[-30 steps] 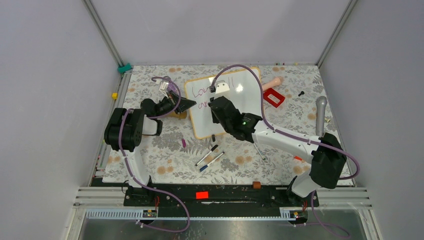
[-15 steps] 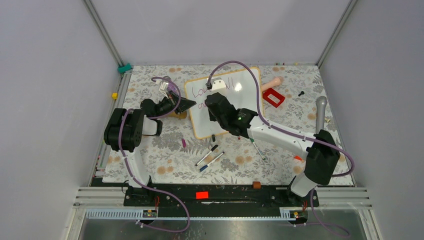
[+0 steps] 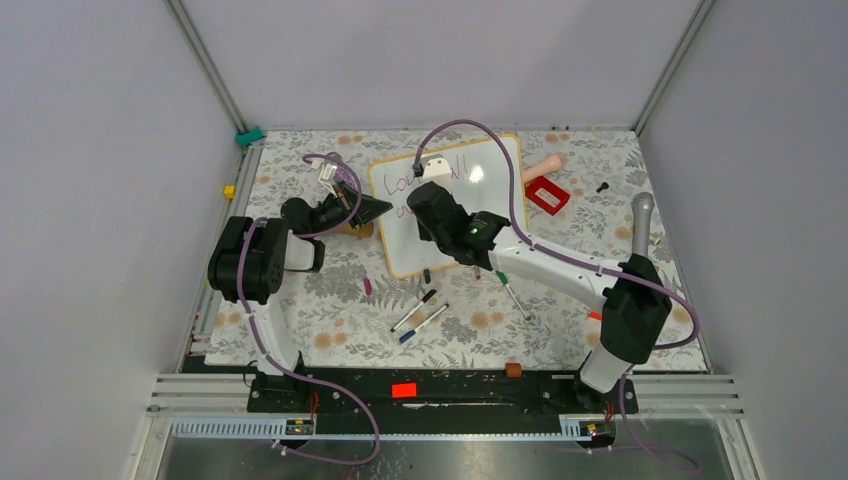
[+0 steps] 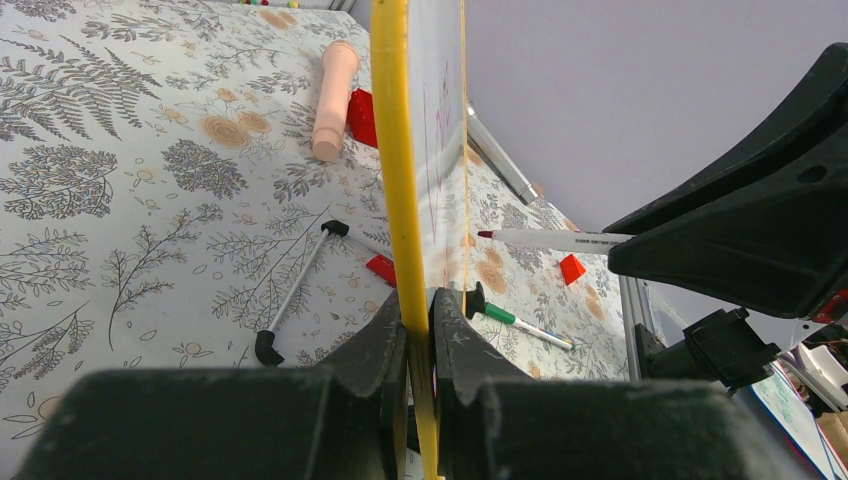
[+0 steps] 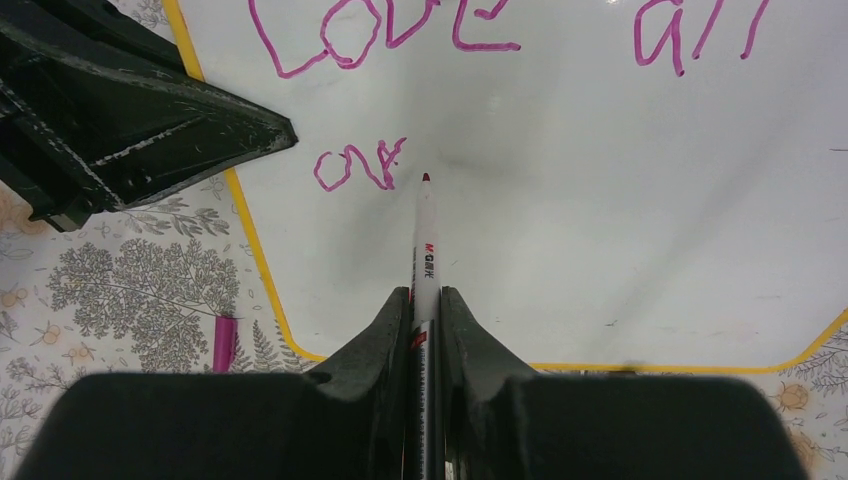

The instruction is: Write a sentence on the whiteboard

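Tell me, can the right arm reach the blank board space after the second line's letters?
Probably yes: its marker tip sits just right of those letters, and the whiteboard there is bare.

Left gripper [image 4: 418, 310] crowding whiteboard [image 5: 600, 250] edge, right side seemingly open, pens [image 3: 413, 311] nearby.

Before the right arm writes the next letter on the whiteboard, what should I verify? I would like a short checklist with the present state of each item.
1. Left claw shut on the whiteboard frame: ok.
2. Right claw shut on the marker: ok.
3. Marker tip just right of the last written stroke: ok.
4. Tip touching the board: cannot tell.
5. Bare board to the right of the tip: ok.
6. The sentence complete: not ok, only "Love all" and the start of a second line.
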`<act>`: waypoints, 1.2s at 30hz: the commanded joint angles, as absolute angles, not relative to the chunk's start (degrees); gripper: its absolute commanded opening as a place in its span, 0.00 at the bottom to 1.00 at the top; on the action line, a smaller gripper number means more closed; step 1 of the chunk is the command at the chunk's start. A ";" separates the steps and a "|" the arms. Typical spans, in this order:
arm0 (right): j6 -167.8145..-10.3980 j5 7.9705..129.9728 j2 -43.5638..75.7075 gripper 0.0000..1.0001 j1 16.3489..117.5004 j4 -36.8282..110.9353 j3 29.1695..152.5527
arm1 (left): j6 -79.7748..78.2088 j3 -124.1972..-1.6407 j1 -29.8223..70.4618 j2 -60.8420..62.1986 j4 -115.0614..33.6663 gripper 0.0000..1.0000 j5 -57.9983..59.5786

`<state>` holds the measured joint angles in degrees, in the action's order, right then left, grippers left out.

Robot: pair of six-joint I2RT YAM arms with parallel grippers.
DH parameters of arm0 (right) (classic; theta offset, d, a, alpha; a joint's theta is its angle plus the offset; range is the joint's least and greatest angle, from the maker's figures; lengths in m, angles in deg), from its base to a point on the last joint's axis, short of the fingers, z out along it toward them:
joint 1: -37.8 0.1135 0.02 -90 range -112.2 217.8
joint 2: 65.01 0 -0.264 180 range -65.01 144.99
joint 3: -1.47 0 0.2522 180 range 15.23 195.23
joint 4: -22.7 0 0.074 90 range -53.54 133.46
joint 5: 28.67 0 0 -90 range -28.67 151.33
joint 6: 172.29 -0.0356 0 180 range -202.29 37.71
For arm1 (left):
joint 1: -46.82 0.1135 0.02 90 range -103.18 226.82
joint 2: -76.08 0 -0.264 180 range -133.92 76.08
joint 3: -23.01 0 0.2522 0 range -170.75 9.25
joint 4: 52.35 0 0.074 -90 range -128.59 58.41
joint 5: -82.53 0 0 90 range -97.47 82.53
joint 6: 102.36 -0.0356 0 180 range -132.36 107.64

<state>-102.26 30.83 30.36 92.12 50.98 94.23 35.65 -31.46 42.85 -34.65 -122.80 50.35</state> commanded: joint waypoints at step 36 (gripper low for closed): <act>-102.58 32.06 34.41 0.00 90.12 52.43 101.09 | 25.38 -29.46 42.18 -35.93 -123.21 0.00 52.01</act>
<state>-102.70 31.97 33.69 90.66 51.48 97.84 35.65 -31.46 42.85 -34.65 -122.78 50.37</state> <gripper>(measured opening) 0.174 0.081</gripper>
